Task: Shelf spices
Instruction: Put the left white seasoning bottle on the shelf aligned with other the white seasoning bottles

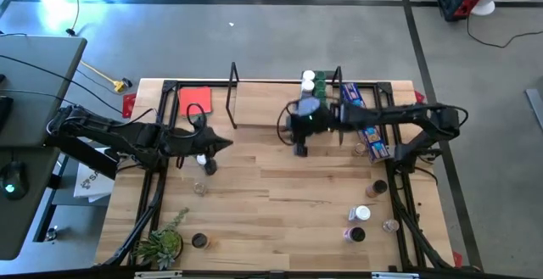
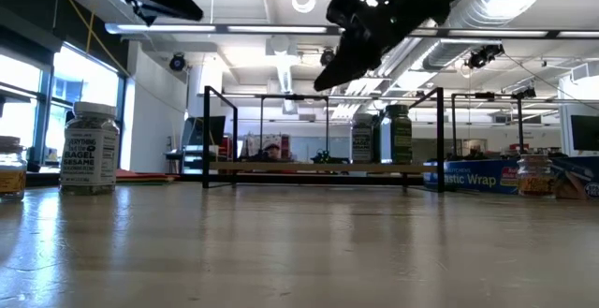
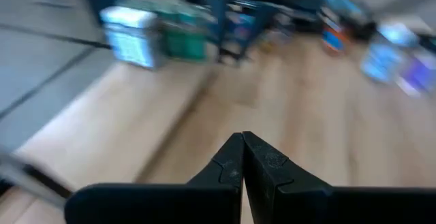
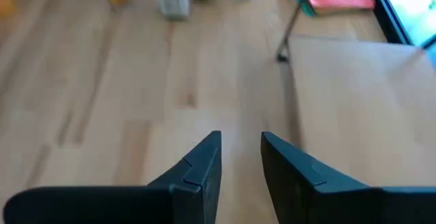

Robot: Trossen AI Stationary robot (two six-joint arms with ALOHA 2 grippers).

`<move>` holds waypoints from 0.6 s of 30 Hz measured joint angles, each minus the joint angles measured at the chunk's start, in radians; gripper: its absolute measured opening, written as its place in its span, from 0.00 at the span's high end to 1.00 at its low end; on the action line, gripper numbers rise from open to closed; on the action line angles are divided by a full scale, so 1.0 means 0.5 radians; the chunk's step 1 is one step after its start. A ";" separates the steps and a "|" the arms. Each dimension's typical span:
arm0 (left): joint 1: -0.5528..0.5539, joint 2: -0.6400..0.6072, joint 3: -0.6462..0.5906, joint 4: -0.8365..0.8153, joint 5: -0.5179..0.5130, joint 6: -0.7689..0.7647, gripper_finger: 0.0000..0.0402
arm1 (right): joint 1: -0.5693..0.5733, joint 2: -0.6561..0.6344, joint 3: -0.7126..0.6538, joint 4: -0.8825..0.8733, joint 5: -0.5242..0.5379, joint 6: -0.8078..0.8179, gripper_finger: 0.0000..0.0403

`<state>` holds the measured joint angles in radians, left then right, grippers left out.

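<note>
Several jars [image 1: 313, 81] stand on shelf [image 1: 254, 101]; right gripper [image 4: 241, 157] hovers beside it (fingers parted, empty). Left gripper [image 3: 242, 157] clenched, holding nothing.

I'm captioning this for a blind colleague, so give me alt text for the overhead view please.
Two dark robot arms reach over a wooden table: the right gripper, empty with fingers apart, hangs just in front of the shelf, where several spice jars stand; the left gripper is shut and empty. More jars are scattered on the table, beside a blue box and a small plant.
</note>
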<state>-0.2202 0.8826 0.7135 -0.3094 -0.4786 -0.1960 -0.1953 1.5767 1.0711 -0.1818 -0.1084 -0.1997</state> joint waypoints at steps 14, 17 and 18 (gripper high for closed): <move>-0.179 0.119 0.108 -1.156 0.749 -0.498 0.52 | 0.275 0.383 -0.487 1.733 0.142 0.420 0.76; -0.244 0.151 0.107 -1.358 0.839 -0.755 0.45 | 0.280 0.503 -0.376 1.782 0.022 0.401 0.75; -0.274 0.158 0.105 -1.372 0.836 -0.800 0.45 | 0.282 0.548 -0.324 1.776 -0.007 0.393 0.75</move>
<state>-0.3574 0.9616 0.7662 -0.9955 -0.0607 -0.5958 -0.0544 1.8505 0.9093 0.7064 -0.1120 -0.0034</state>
